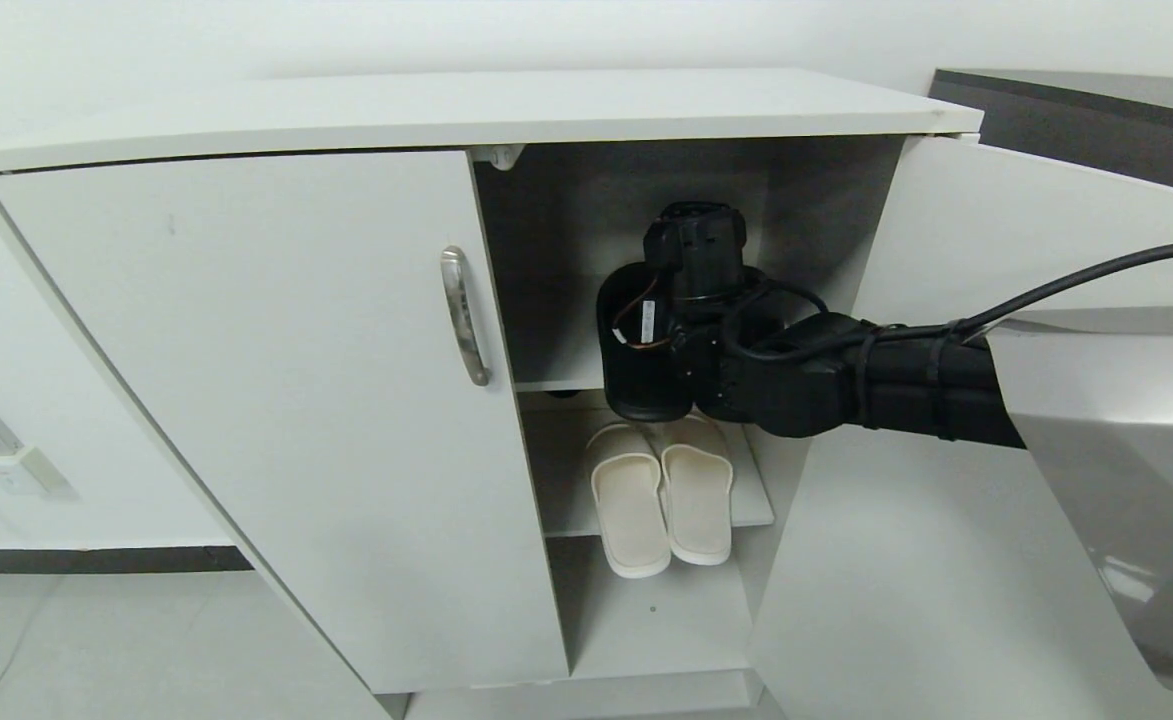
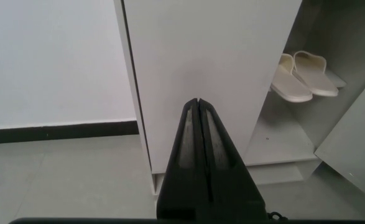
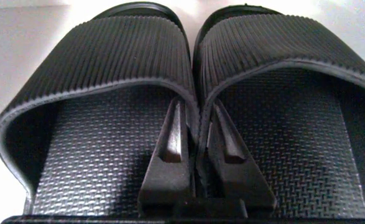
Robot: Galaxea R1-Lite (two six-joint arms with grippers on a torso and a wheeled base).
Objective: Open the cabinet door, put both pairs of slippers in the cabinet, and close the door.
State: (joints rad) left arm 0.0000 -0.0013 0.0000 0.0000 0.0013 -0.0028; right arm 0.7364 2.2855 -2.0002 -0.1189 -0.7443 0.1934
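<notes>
White cabinet [image 1: 466, 105] stands against the wall. Its left door [image 1: 246, 400] is shut, its right door [image 1: 946, 560] swung wide.

Right arm [image 1: 876, 385] reaches past the open door into the upper compartment, at the level of the upper shelf [image 1: 546, 378].

Black slippers [image 1: 631, 380], side by side with toes pointing inward, are at that shelf with heels out past its front edge. Cannot tell if the soles rest on it.

White slippers [image 1: 661, 495] lie paired on the middle shelf [image 1: 751, 505], directly below the black pair, heels overhanging the front.

Right pincer [image 3: 196, 109] has one finger inside each black slipper and is clamped on their two adjoining inner edges.

Left pincer [image 2: 198, 102] has its fingers pressed together with nothing between them. It is low in front of the shut left door, above the floor [image 2: 58, 174].

Metal handle [image 1: 464, 315] sits upright on the left door's inner edge.
</notes>
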